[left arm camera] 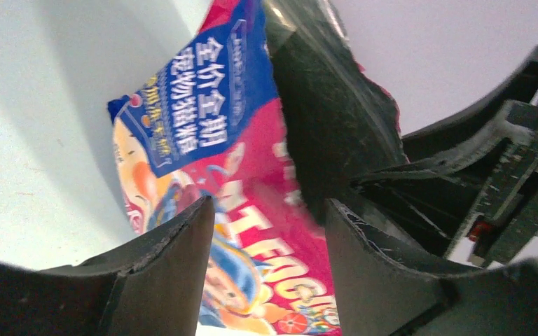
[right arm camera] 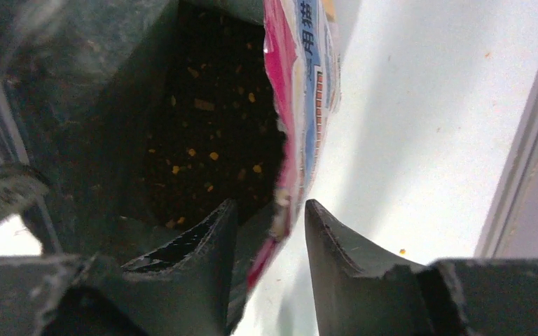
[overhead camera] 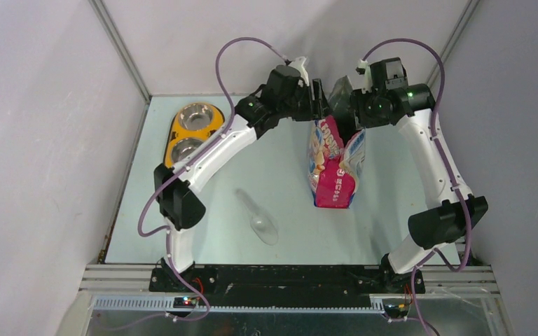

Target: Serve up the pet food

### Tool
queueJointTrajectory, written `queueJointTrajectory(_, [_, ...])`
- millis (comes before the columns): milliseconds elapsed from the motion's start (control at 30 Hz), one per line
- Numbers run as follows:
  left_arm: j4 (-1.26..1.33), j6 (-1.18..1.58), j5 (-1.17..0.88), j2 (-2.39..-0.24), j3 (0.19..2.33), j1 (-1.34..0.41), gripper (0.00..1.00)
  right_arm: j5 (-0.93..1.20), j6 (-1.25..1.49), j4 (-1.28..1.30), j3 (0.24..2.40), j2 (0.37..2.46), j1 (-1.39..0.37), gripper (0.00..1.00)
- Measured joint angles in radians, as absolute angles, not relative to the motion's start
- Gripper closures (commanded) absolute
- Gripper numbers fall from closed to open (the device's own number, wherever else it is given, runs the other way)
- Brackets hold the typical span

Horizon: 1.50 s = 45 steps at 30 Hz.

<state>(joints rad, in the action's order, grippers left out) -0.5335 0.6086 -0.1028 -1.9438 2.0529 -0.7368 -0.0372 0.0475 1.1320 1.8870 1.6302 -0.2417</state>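
Note:
The pink-blue cat-food bag (overhead camera: 335, 164) stands open in the middle of the table. Dark brown pet food (right arm camera: 210, 140) with a few lighter pellets shows inside it in the right wrist view. My left gripper (overhead camera: 317, 105) is at the bag's upper left edge, and its jaws (left arm camera: 267, 201) are wide open over the printed front (left arm camera: 252, 231). My right gripper (overhead camera: 350, 115) is at the bag's upper right edge. Its jaws (right arm camera: 272, 203) are open around the bag's wall (right arm camera: 291, 154), one finger inside and one outside. A gap shows beside the outer finger.
An orange stand (overhead camera: 175, 133) with two steel bowls sits at the far left of the table. A clear plastic scoop (overhead camera: 259, 218) lies on the table in front of the bag, nearer the left arm. White walls close in behind and at both sides. A loose crumb (right arm camera: 401, 250) lies on the table.

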Motion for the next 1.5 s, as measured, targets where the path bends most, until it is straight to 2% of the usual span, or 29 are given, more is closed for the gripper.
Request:
queueJointTrajectory(300, [-0.547, 0.602, -0.053, -2.005, 2.154, -0.813, 0.41, -0.019, 0.113, 1.146, 1.861, 1.626, -0.245, 0.59])
queueJointTrajectory(533, [-0.611, 0.594, 0.05, -2.005, 2.155, -0.829, 0.63, -0.041, 0.115, 1.145, 1.856, 1.615, -0.264, 0.62])
queueJointTrajectory(667, [-0.641, 0.575, 0.086, -2.005, 2.152, -0.831, 0.86, -0.095, 0.106, 1.142, 1.846, 1.603, -0.294, 0.68])
queueJointTrajectory(700, [-0.646, 0.562, 0.092, -2.005, 2.152, -0.833, 0.96, -0.108, 0.103, 1.141, 1.844, 1.6, -0.299, 0.73])
queueJointTrajectory(733, [-0.65, 0.548, 0.096, -2.005, 2.154, -0.833, 0.98, -0.122, 0.099, 1.142, 1.844, 1.6, -0.303, 0.78])
queueJointTrajectory(767, [-0.659, 0.527, 0.099, -2.007, 2.162, -0.833, 1.0, -0.134, 0.096, 1.143, 1.844, 1.599, -0.305, 0.89])
queueJointTrajectory(833, [-0.677, 0.498, 0.097, -2.012, 2.186, -0.832, 1.0, -0.152, 0.088, 1.142, 1.844, 1.597, -0.306, 1.0])
queueJointTrajectory(1267, [-0.708, 0.357, 0.056, -2.027, 2.247, -0.797, 1.0, -0.136, 0.055, 1.15, 1.887, 1.618, -0.185, 1.0])
queueJointTrajectory(1300, [-0.706, 0.357, 0.049, -2.027, 2.247, -0.794, 0.99, -0.134, 0.055, 1.149, 1.891, 1.621, -0.179, 1.0])
queueJointTrajectory(1367, [-0.703, 0.355, 0.031, -2.027, 2.247, -0.792, 0.75, -0.124, 0.054, 1.147, 1.892, 1.625, -0.17, 0.95])
queueJointTrajectory(1400, [-0.702, 0.347, 0.017, -2.027, 2.247, -0.791, 0.54, -0.11, 0.052, 1.148, 1.892, 1.625, -0.167, 0.85])
queueJointTrajectory(1433, [-0.693, 0.339, -0.002, -2.027, 2.247, -0.788, 0.46, -0.094, 0.051, 1.151, 1.892, 1.625, -0.166, 0.79])
queueJointTrajectory(1467, [-0.678, 0.333, -0.034, -2.027, 2.247, -0.781, 0.33, -0.071, 0.047, 1.153, 1.892, 1.625, -0.163, 0.69])
queueJointTrajectory(1500, [-0.648, 0.328, -0.072, -2.025, 2.247, -0.77, 0.28, -0.046, 0.041, 1.154, 1.897, 1.625, -0.16, 0.64])
